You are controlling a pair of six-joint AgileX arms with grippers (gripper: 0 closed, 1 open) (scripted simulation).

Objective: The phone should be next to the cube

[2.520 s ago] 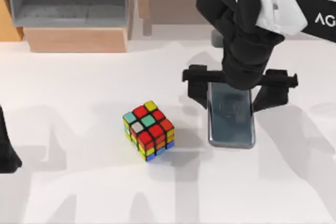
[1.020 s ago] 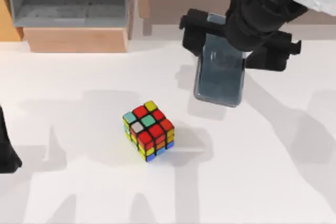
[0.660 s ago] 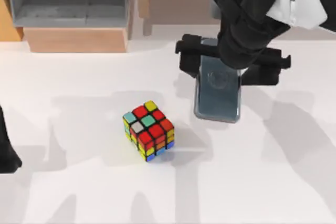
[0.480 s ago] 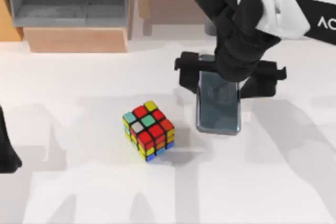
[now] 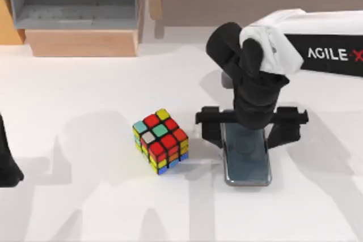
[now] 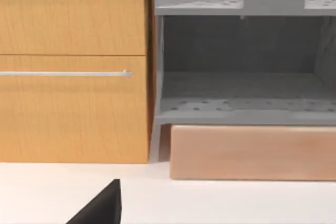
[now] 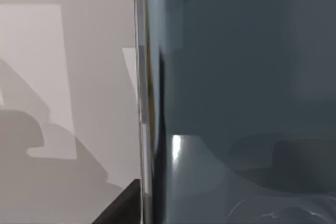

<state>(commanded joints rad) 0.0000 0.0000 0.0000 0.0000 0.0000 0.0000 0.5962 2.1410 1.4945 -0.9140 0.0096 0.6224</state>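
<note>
Your right end effector (image 5: 251, 130) is clenched on the phone (image 5: 247, 160), its fingers (image 5: 211, 126) pressing the phone's long edges. The phone sits just beside the cube (image 5: 160, 140), on the cube's right, with a small gap between them on the white worktop (image 5: 85, 94). Your left arm (image 5: 8, 162) is parked well left of the cube; you cannot tell its end effector's state.
</note>
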